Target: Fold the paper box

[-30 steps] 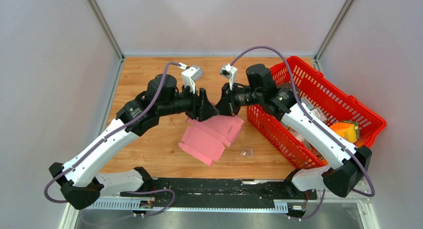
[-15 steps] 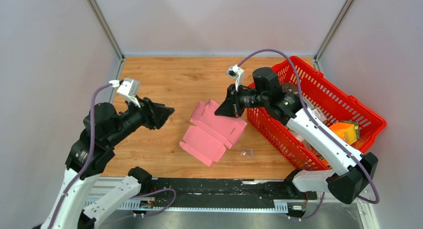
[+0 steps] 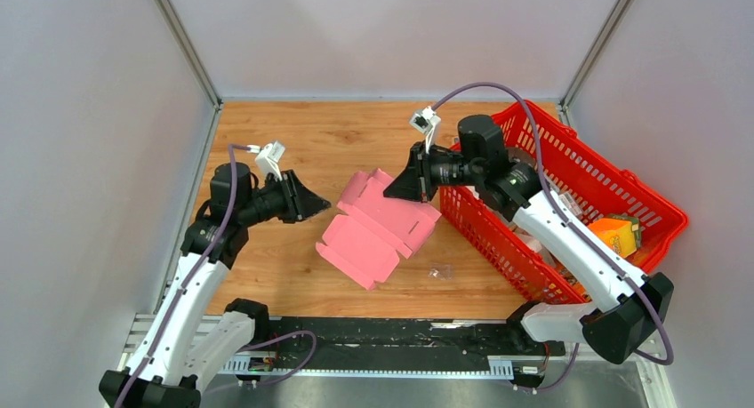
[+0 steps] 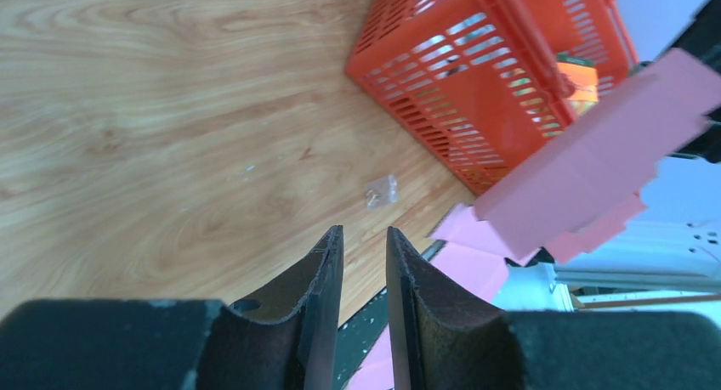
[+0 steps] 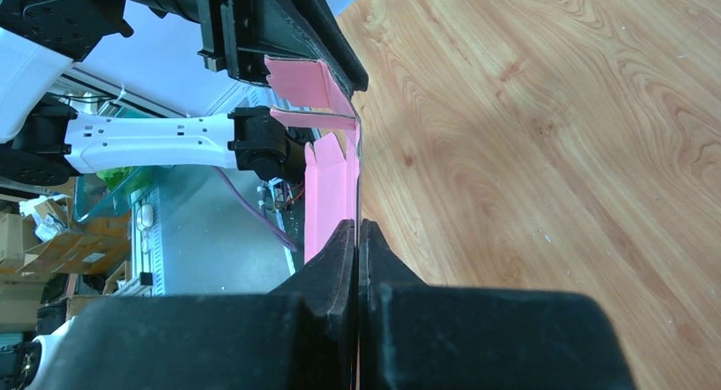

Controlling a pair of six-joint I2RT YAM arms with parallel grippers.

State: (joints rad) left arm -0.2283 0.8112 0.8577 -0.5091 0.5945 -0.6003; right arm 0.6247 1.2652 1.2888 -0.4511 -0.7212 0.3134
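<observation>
Pinching the paper box (image 3: 378, 235) at the middle of the table (image 3: 293, 132), the right gripper (image 5: 357, 224) holds its far edge raised beside the red basket (image 3: 622, 190).
The left wrist view reveals the left gripper (image 4: 364, 233) slightly parted and empty, toward the left edge.

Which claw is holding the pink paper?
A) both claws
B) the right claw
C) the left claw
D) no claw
B: the right claw is pinched shut on the edge of the pink paper, while the left claw sits off to the side with nothing between its fingers.
</observation>
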